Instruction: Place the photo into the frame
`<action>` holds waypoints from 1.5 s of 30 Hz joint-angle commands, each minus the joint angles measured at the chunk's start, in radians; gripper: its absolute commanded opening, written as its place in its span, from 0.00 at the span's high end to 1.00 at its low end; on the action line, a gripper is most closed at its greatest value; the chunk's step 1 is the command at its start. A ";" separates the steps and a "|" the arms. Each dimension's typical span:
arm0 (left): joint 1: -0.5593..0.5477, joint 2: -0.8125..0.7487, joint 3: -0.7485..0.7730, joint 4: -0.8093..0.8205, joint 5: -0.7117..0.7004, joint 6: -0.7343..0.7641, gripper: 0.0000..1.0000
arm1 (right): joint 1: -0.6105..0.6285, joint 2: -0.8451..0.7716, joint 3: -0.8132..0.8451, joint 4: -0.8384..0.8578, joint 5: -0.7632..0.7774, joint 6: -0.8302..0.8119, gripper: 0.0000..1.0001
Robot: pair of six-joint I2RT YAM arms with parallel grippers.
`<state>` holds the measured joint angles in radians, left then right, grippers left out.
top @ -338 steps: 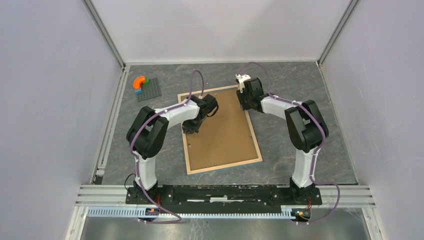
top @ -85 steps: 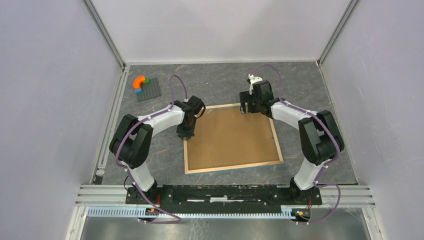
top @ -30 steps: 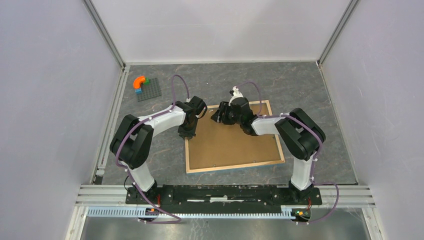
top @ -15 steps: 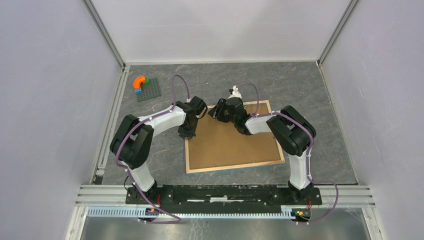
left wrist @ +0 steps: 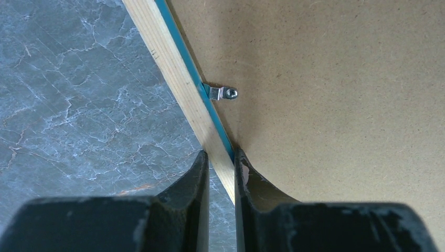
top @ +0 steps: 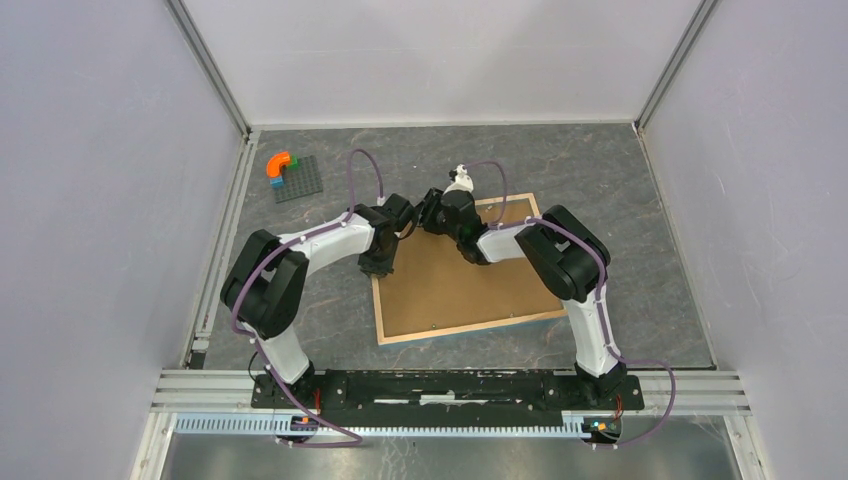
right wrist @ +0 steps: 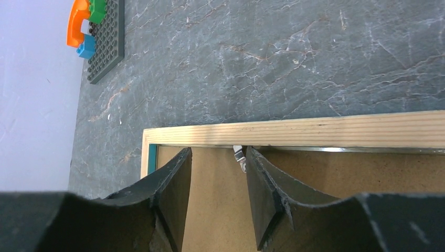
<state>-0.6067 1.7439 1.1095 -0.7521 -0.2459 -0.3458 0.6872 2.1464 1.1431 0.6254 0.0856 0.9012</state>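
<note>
From above, the thin rectangular picture frame [top: 462, 328] of light wood lies back-up on the grey marbled bench [top: 600, 170], with its plain brown backing board [top: 470, 275] uppermost. The right arm [top: 500, 242] has swept along the far rail from the right corner towards the left one. The frame has turned a little, and the left arm [top: 330, 232] stays at the left rail. I judge the back is still to be opened before any print can go in.

At the left wrist, the left jaws are clamped on the wood rail with its blue inner edge. A small metal tab [left wrist: 223, 93] lies on the board just beyond them.

At the right wrist, the right jaws stand apart, either side of another metal tab [right wrist: 240, 156] by the far rail, and seem to touch nothing. Bright toy bricks [right wrist: 84, 26] sit well apart.

The balloon photo shows in no view, and I cannot tell whether it lies under the board.
</note>
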 commanded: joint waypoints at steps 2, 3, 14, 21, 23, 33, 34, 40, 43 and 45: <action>-0.032 -0.029 0.000 0.038 0.071 0.085 0.98 | 0.008 0.000 0.014 -0.129 0.037 -0.102 0.50; -0.033 -0.029 0.000 0.036 0.070 0.084 0.98 | 0.006 -0.013 0.021 -0.162 0.041 -0.121 0.50; -0.022 -0.013 0.046 -0.033 0.014 0.041 0.93 | -0.030 -0.324 0.051 -0.682 0.060 -0.592 0.22; 0.048 -0.115 0.029 -0.018 0.031 0.004 0.36 | -0.030 -0.685 -0.245 -0.960 0.317 -0.712 0.15; 0.053 -0.183 0.011 0.002 0.012 0.009 0.27 | -0.030 -0.796 -0.336 -1.027 0.368 -0.694 0.15; 0.032 -0.631 -0.133 0.205 0.231 0.034 0.06 | -0.029 -1.271 -0.540 -1.434 0.458 0.011 0.14; 0.018 -0.650 -0.136 0.211 0.263 0.018 0.05 | -0.029 -1.305 -0.542 -1.469 0.455 0.103 0.15; -0.261 -0.687 -0.152 0.259 0.190 -0.086 0.01 | -0.029 -1.459 -0.630 -1.432 0.471 0.433 0.17; -0.413 -0.654 -0.144 0.273 0.107 -0.101 0.00 | -0.030 -1.493 -0.675 -1.352 0.444 0.538 0.20; -0.503 -0.629 -0.139 0.275 0.031 -0.098 0.00 | -0.029 -1.493 -0.692 -1.360 0.426 0.617 0.23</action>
<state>-0.9794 1.0813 0.9657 -0.5316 -0.0837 -0.3916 0.6563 0.6632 0.4824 -0.7723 0.5152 1.2560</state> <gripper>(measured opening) 0.994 0.791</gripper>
